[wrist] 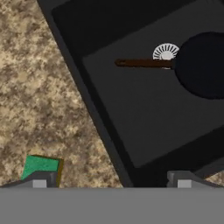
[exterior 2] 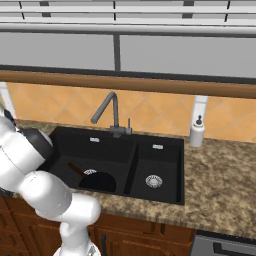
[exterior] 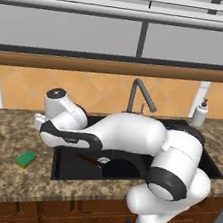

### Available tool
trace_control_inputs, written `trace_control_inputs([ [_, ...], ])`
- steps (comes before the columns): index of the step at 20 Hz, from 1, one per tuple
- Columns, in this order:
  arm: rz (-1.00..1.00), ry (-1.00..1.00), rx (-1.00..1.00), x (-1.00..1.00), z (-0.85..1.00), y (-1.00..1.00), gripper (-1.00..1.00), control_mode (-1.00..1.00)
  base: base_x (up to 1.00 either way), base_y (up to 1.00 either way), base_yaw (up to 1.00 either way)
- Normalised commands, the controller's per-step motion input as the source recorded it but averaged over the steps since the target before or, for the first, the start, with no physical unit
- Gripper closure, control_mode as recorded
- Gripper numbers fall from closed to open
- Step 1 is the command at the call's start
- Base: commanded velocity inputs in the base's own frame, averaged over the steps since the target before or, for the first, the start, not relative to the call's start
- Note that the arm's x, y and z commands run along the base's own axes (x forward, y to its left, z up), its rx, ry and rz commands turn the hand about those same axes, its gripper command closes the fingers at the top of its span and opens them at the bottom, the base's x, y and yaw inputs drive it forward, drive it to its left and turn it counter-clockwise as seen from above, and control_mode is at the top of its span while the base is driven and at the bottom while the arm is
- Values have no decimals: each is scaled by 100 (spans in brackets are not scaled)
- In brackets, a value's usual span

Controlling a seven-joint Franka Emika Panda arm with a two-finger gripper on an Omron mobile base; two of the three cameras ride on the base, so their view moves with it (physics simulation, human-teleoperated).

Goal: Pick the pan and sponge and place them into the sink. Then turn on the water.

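white arm segments rise closest in both base views, bending left over the sink. in the hand view the gripper has its 2 fingertips spread wide apart with nothing between them; 1 tip sits over the sponge's edge, the other over the sink's near corner.

sponge lies flat on the speckled brown counter, left of the sink and near its rim, not touching it. its green top faces up with a yellow edge showing.

pan rests on the floor of the left basin, partly covering that basin's silver drain. its thin brown handle points away toward the sink's left wall. right basin holds a bare drain.

faucet stands behind the divider of the 2 basins, its spout angled over the left basin; no stream falls from it. soap bottle stands upright on the counter at the sink's back right, against the orange tiled wall.
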Motion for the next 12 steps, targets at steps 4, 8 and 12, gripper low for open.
trace_control_inputs([
  [4,-6,22,0,-1,-17,54,-100,-100,0,0,0],
  [8,-4,19,0,-1,-29,57,-100,-100,0,0,0],
  [12,-6,6,-1,-4,-30,62,-100,-100,0,0,0],
])
